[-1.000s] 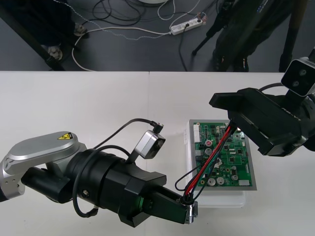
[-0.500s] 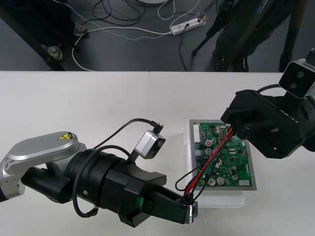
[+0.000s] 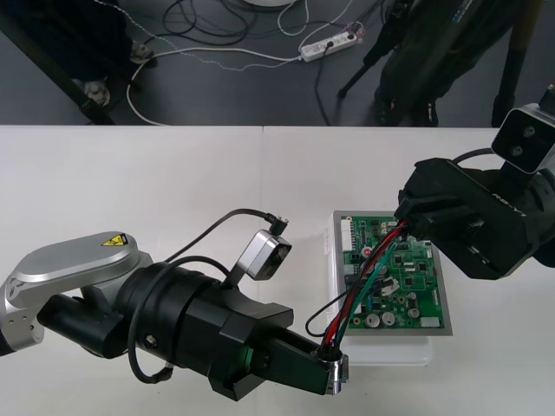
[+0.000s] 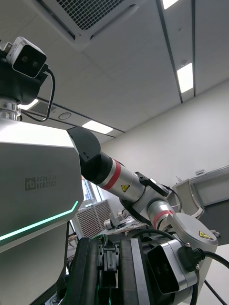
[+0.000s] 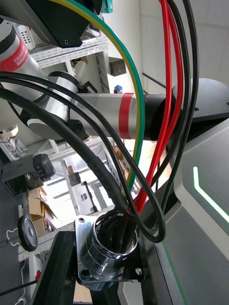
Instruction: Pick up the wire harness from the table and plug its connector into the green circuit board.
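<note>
left gripper (image 3: 334,368) is clamping the round metal socket (image 5: 107,245) beside the green circuit board (image 3: 418,296) while right gripper (image 3: 406,222) is pinching the thin red, black and green wires (image 3: 379,259) above it, likely needing aligned lowering.

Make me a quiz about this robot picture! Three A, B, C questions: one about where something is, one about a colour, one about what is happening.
1. Where is the socket?
A. in the left jaws
B. on the floor
C. in the right jaws

2. What colour is the board?
A. blue
B. green
C. yellow

3. The harness is:
A. flat on the table
B. held up at both ends
C. snapped in two

Answers:
1 A: the left jaws are shut on it.
2 B: green, on a white base.
3 B: its wires run from the left jaws up into the right jaws.
</note>
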